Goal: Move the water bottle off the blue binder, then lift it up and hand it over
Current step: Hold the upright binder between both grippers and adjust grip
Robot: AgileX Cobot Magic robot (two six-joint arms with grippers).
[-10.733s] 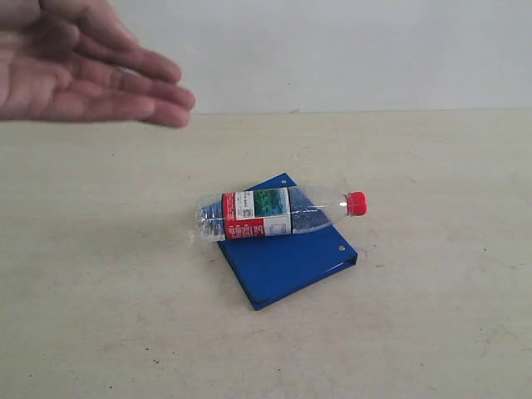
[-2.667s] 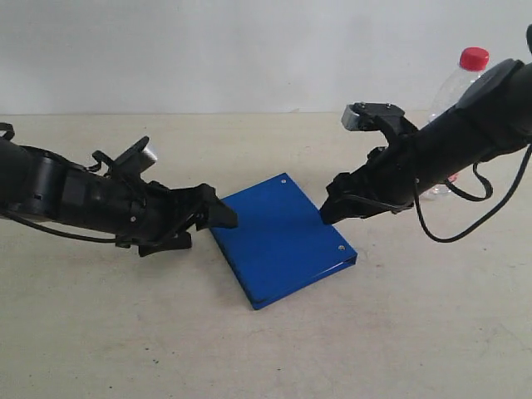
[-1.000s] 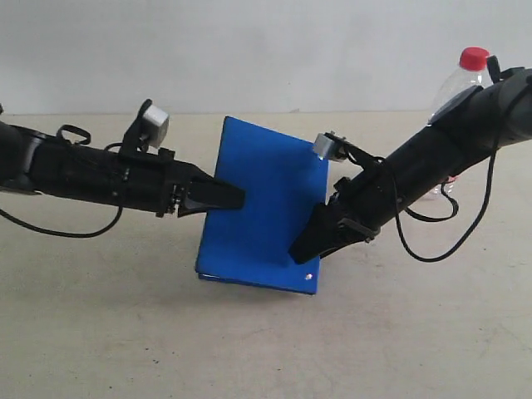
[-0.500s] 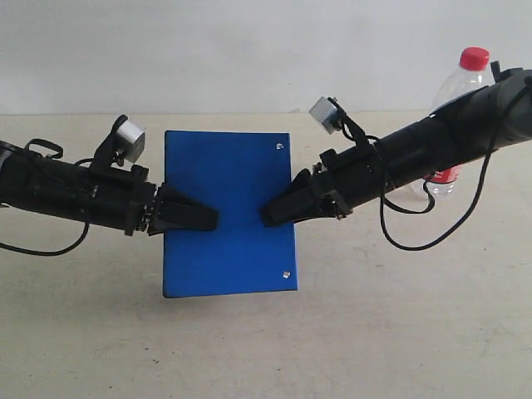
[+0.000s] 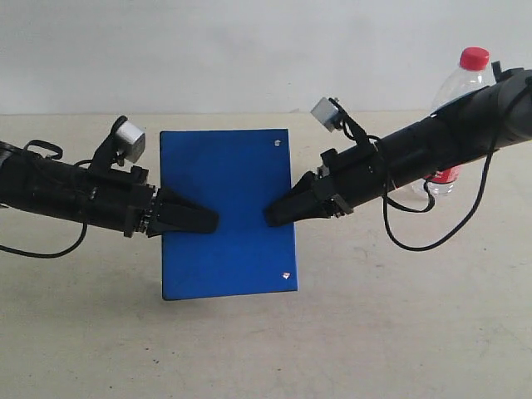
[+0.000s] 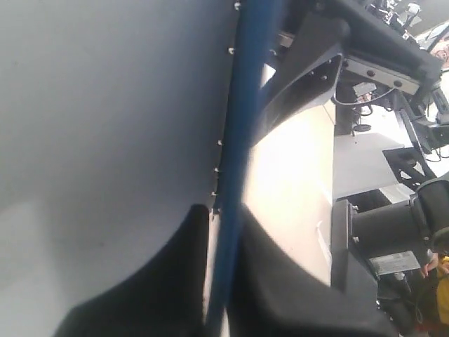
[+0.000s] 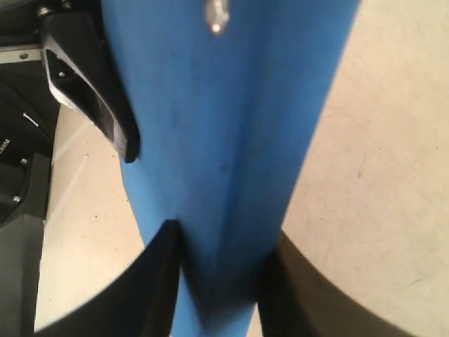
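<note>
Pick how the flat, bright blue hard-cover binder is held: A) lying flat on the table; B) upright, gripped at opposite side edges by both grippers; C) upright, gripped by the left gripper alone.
B: the blue binder stands upright with the left gripper and right gripper each clamped on a side edge.

Your exterior view looks across the table (image 5: 391, 332) from slightly above, toward the back wall (image 5: 249, 50), with the binder (image 5: 226, 212) face-on. The left wrist view looks along the left gripper (image 6: 223, 210), the right along the right gripper (image 7: 223, 235), both very near, binder edge-on. All share the binder; each wrist view catches the other gripper.
</note>
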